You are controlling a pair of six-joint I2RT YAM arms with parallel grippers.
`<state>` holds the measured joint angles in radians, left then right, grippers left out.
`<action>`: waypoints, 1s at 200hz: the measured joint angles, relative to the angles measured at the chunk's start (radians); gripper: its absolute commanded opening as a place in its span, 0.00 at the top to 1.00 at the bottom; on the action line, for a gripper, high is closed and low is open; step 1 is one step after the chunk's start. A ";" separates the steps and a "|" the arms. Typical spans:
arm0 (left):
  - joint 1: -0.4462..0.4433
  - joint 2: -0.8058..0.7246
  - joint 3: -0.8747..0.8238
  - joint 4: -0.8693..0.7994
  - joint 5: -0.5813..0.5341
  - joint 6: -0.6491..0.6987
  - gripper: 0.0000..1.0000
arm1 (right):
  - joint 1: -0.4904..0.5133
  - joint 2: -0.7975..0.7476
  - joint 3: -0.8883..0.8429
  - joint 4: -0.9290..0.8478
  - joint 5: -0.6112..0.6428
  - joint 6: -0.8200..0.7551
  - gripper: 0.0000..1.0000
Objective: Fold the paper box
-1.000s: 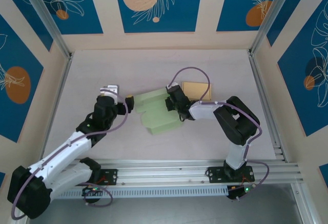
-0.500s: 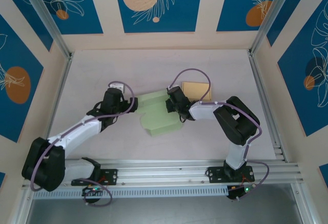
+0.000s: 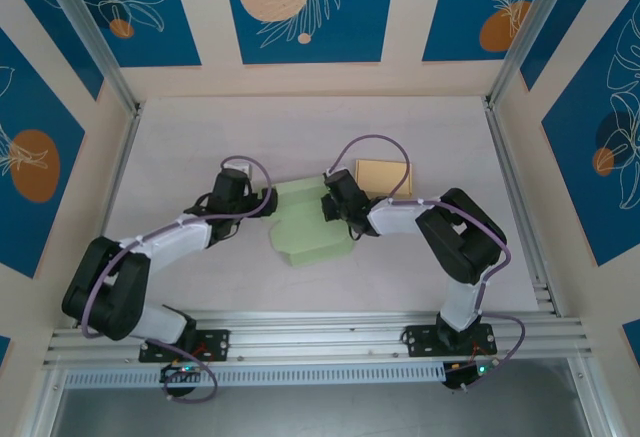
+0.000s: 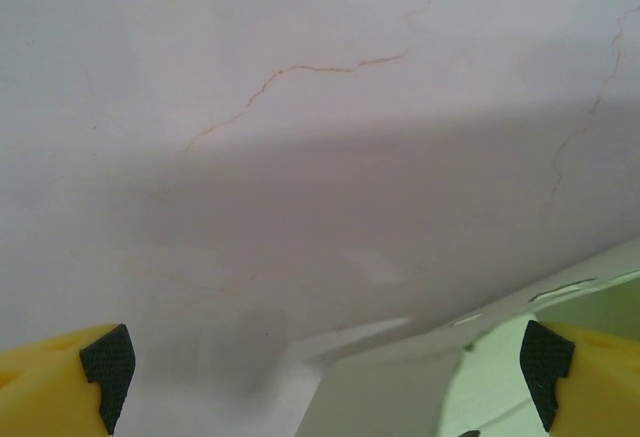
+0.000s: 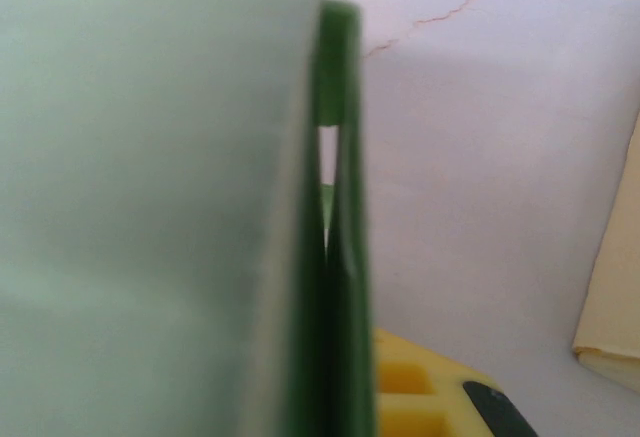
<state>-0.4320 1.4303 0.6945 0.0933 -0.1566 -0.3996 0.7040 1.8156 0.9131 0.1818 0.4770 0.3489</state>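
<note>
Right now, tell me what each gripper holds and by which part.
Right gripper: shut on the paper box, pinching the doubled flap at its right edge. Left gripper: open, holding nothing.

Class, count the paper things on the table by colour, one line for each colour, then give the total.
Green paper box: 1
Tan box: 1
Total: 2

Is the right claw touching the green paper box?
Touching. Right wrist view: a doubled panel of the green paper box sits flush against a yellow finger of the right claw; the top view has that claw shut on the box's edge.
</note>
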 measured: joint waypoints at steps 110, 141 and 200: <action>-0.002 -0.072 -0.063 0.072 -0.031 -0.125 0.00 | 0.030 0.000 0.021 -0.037 0.050 0.064 0.90; 0.000 -0.266 -0.175 0.047 -0.045 -0.206 0.00 | 0.037 0.002 0.022 -0.049 0.047 0.068 0.91; -0.001 -0.480 -0.361 0.034 0.023 -0.378 0.08 | 0.037 0.002 0.023 -0.052 0.047 0.075 0.91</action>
<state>-0.4328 0.9501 0.3336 0.1268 -0.1337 -0.7780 0.7406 1.8175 0.9360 0.1299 0.5236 0.4240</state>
